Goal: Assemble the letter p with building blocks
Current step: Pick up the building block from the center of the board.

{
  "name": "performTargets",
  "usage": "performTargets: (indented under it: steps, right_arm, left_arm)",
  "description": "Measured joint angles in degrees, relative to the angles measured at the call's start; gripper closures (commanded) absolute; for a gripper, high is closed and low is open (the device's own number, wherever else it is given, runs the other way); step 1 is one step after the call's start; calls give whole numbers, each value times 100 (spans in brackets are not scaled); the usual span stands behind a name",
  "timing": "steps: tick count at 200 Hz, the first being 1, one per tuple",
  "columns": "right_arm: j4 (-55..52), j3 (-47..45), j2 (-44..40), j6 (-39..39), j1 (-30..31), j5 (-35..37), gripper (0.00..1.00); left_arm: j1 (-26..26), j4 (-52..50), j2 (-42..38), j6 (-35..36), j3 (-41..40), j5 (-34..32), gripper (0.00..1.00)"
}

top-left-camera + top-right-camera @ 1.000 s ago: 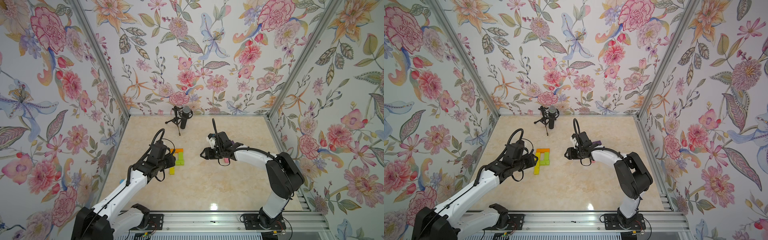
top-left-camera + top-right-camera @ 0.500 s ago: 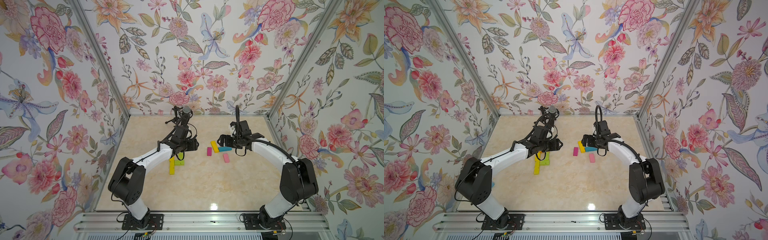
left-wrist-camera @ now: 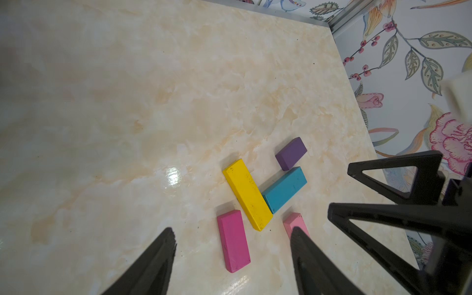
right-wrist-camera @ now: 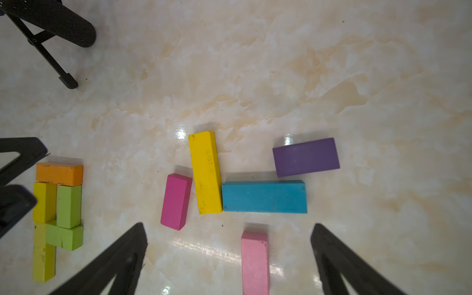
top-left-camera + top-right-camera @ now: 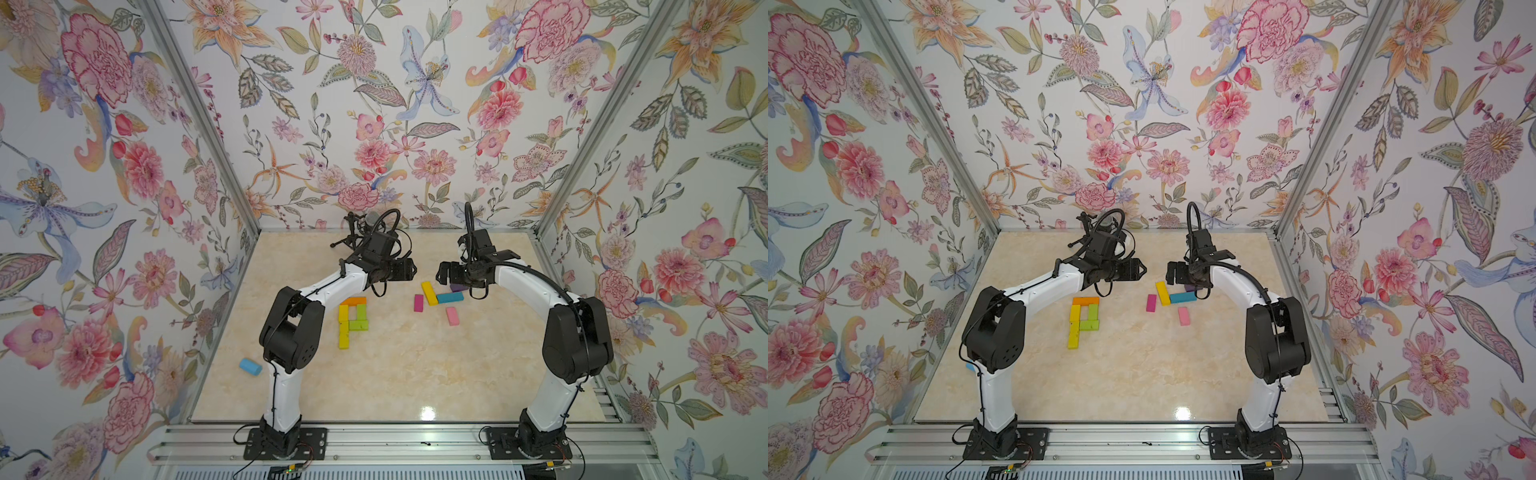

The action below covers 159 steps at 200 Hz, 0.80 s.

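Orange, yellow and lime building blocks lie joined in a P shape left of the table's middle; the right wrist view shows the same P shape. To its right lie loose blocks: magenta, long yellow, teal, purple and pink. My left gripper hovers open above the floor between the P and the loose blocks, holding nothing; in the left wrist view the left gripper is over the magenta block. My right gripper is open and empty over the loose blocks; in its wrist view the right gripper has the pink block below it.
A black microphone on a tripod stands at the back, just behind my left wrist. A light blue piece lies by the left wall. Flowered walls close in the marble table on three sides.
Both arms have drawn back, with their wrists now facing each other near the back. The left gripper has left the P shape. Both grippers have opened wider.
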Motion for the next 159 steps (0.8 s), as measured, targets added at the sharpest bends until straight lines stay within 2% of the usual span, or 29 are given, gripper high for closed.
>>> performTargets:
  steps: [27, 53, 159]
  right_arm:
    - [-118, 542, 505, -323, 114, 4, 7]
    - [-223, 695, 820, -485, 173, 33, 8]
    - [-1038, 1497, 1569, -1239, 431, 627, 10]
  left_arm:
    - [0, -24, 396, -44, 199, 131, 28]
    - [0, -33, 435, -114, 184, 151, 29]
    - [2, 356, -234, -308, -708, 160, 29]
